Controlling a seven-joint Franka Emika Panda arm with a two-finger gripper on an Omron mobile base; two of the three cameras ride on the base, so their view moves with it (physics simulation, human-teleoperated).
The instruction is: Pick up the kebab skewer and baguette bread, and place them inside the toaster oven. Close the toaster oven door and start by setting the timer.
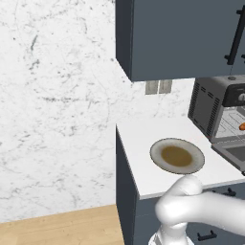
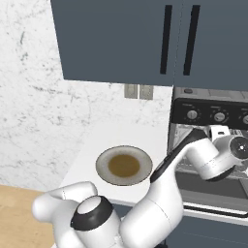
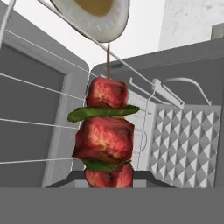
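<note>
The skewer (image 3: 106, 135) hangs closest to the hand camera, its red chunks and green slices stacked along a thin stick whose bare end points toward the plate (image 3: 118, 24). Its lower chunk sits right at the bottom of that view where the finger tips rise, so the claw (image 3: 107, 183) is clamped narrow on the skewer, though the tips themselves are mostly hidden behind the meat. Around it run the thin wires of the oven rack (image 3: 39, 122), and behind it stand grey inner walls, one with a studded pattern.

From the right base camera, the arm reaches from the lower left to the open front of the oven (image 2: 209, 114), with the hand (image 2: 227, 150) at the mouth just under the row of knobs. The door (image 2: 213, 191) is folded down and lies open below the hand.

From the left base camera, the oven (image 1: 215, 107) stands at the right end of the worktop (image 1: 139, 139), under the dark blue cupboard (image 1: 186, 38). A small orange shape on the rack at the picture's right edge is probably the baguette (image 1: 242, 126); too little shows to be sure. The plate (image 1: 177, 155) sits near the worktop's front edge, left of the oven and apart from it, with only a brown patch at its middle.
</note>
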